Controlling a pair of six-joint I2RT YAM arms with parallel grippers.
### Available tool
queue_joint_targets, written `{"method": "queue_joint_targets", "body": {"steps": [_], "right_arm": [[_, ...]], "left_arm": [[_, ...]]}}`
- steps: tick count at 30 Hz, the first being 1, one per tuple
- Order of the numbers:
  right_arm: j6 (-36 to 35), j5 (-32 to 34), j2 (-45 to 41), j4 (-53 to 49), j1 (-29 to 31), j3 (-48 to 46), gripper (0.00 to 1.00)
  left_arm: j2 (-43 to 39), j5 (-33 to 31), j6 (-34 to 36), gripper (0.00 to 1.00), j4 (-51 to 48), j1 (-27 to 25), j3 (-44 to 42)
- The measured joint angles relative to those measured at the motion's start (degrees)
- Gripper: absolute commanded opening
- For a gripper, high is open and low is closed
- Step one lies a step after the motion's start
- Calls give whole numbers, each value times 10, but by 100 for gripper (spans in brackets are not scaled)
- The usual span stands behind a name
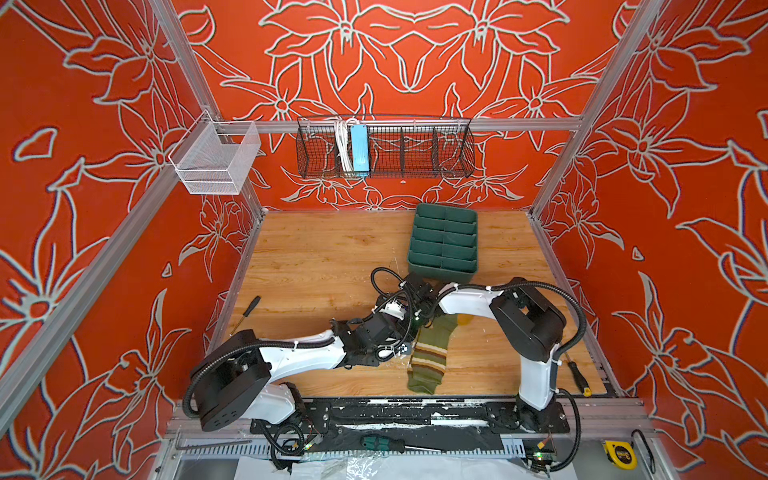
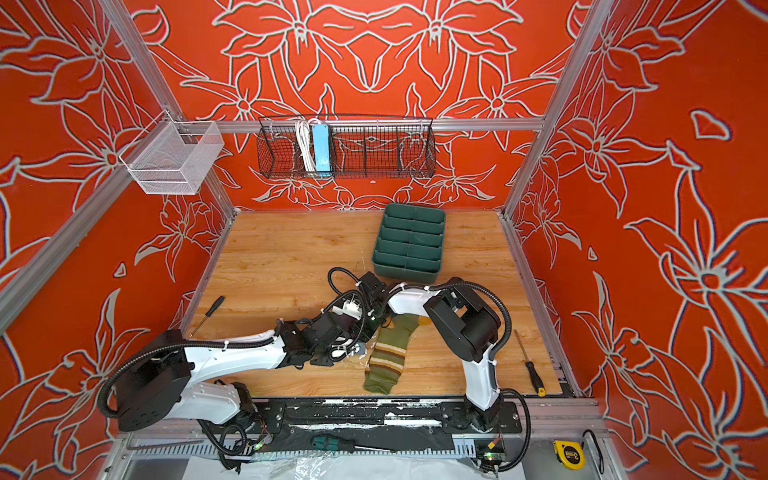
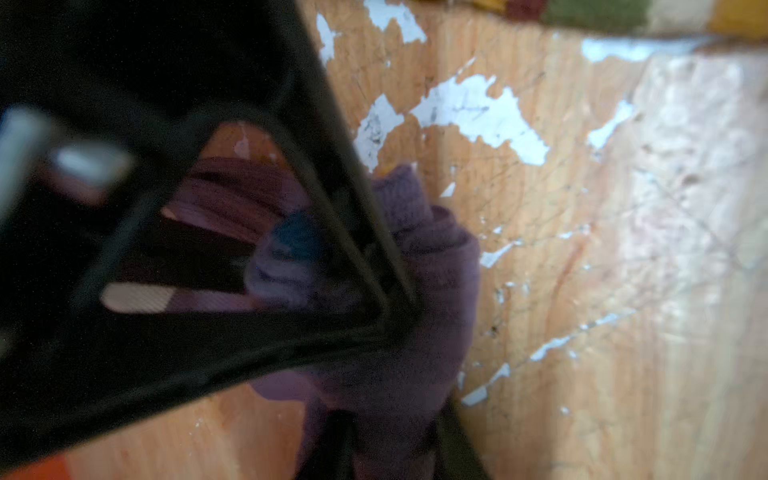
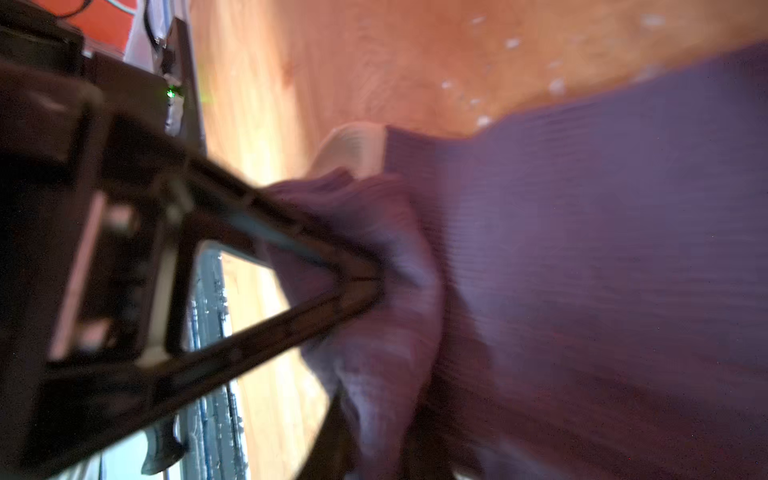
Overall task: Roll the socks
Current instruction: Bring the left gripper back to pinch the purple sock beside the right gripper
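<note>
Closest to the lens in the left wrist view, the black skeletal frame of the right claw is seen clenched on a bunched, partly rolled purple ribbed knit sock, which lies on the scuffed wooden worktop. In the right wrist view, the right claw is shown with folds of the same purple sock gathered between its fingers. That picture is blurred, but the fabric is seen to be gripped. A cream patch of the sock is seen just beyond the folds.

In both top views, the two arms are seen meeting near the middle of the worktop, and the purple sock is hidden beneath them. An olive green knit sock, with a mustard toe and brown-cream stripes, is laid flat just beside the arms, toward the front edge. A dark green plastic divided tray is set behind the arms.
</note>
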Motion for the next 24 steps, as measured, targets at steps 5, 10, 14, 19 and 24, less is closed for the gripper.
{"method": "queue_joint_targets", "body": {"steps": [5,10,14,19,24], "right_arm": [[6,55,-44,25,-29,-33,55],[52,176,-130,24,-72,-79,63],[92,283,-220,19,-118,-83,66],[132,408,-331,21,-149,-88,67],[115,471,-489,61,-153,-149,65]], "left_arm": [[57,14,-8,0,-36,2,68],[78,41,-12,0,-30,3,88],[89,70,-12,0,-59,18,111],[113,114,-7,0,-106,43,152],[150,184,35,0,-180,80,210]]}}
